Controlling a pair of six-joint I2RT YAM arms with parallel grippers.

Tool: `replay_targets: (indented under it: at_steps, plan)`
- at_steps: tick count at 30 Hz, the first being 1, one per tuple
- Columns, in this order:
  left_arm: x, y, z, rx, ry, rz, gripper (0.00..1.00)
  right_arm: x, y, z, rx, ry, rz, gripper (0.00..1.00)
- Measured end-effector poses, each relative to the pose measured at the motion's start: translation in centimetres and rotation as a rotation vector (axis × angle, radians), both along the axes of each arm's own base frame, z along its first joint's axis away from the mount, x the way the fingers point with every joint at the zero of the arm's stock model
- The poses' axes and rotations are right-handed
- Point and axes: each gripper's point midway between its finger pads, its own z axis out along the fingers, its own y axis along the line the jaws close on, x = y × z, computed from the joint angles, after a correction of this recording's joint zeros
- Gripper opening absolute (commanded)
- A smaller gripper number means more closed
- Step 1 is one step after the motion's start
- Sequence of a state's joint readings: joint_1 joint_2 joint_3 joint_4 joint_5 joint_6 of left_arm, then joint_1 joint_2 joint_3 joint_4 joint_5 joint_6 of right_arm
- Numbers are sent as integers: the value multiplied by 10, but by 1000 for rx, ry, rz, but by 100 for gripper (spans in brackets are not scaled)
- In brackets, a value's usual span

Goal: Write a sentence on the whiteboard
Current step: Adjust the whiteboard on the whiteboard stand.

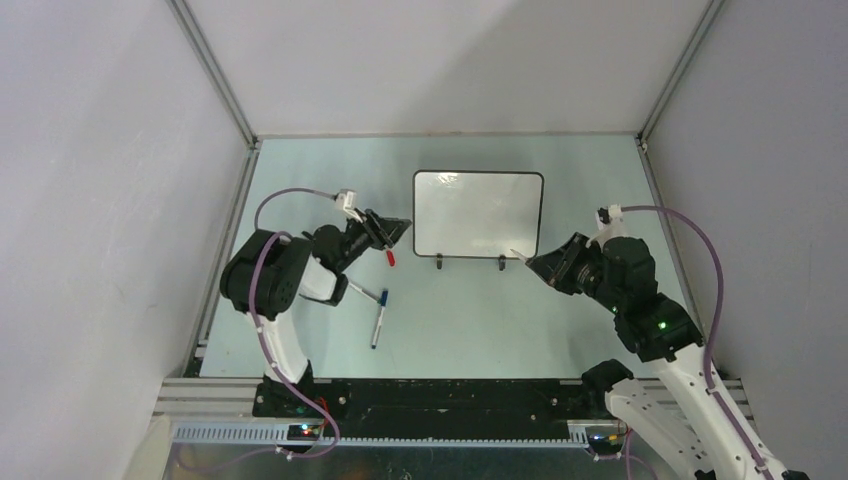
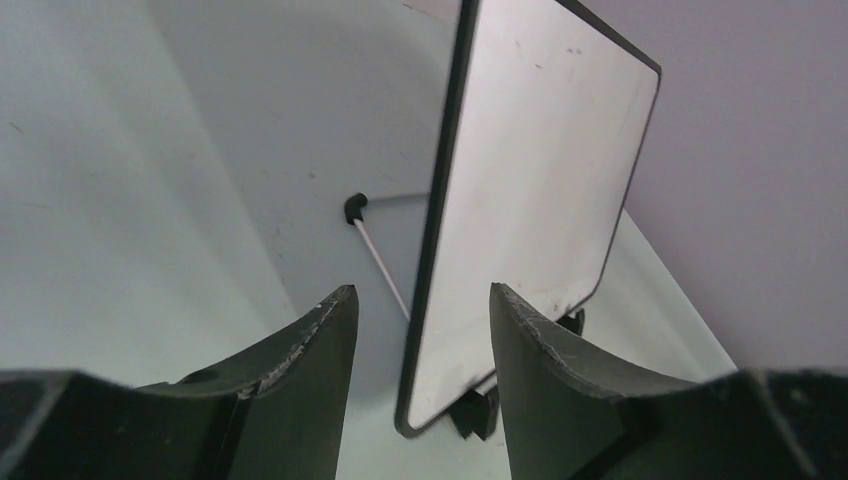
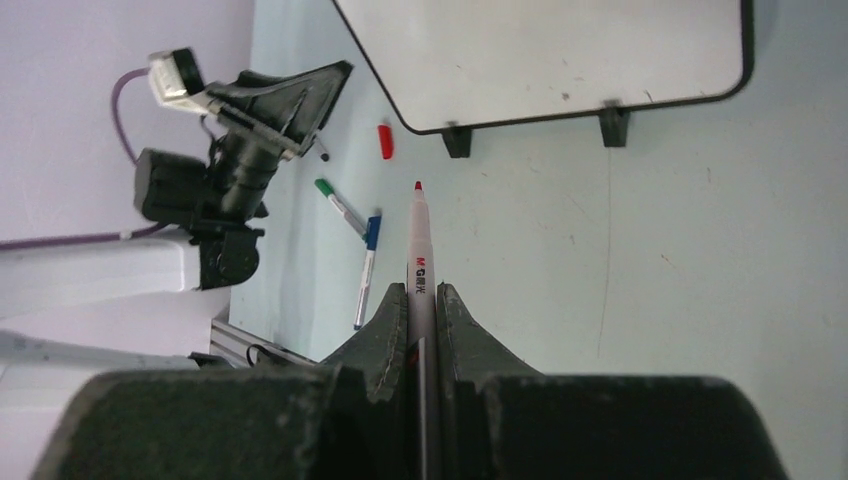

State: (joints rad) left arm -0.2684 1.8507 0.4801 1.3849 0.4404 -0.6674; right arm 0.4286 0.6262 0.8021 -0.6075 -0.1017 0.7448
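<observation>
Pre-writing: right gripper (image 3: 422, 300) clamps the uncapped marker (image 3: 420, 245), left gripper (image 1: 388, 230) open beside the blank whiteboard (image 1: 478, 212); next, tip to board.

Whiteboard (image 1: 478, 212): glossy white face, faintly smudged; thin black frame and feet, plastic by the look.
Bench (image 1: 560, 320): pale, smooth, matt top, a few fine scratches.
Left tool (image 2: 421, 292): matt black plastic, inner edges scuffed pale and rough.
Marker (image 3: 419, 250): smooth white plastic barrel, slight sheen, printed lettering.
Walls (image 1: 100, 150): flat matt grey panels.
Corner rails (image 1: 215, 70): bare silvery metal.
Cable (image 3: 60, 241): smooth purple sheath.
</observation>
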Motion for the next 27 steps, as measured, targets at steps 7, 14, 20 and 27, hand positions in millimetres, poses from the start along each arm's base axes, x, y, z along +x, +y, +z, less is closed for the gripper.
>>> replay_targets:
  at_steps: [7,14,20,27]
  plan:
    - [22,-6,-3,-6,-3,-16,62,3,9,13,1,-86,72,0]
    - [20,-16,-2,-5,-8,-94,53,8,20,12,7,-100,127,0]
    - [16,-26,-8,-8,6,-167,45,14,27,10,12,-94,157,0]
    - [4,-34,-14,-10,37,-242,1,14,29,12,19,-105,166,0]
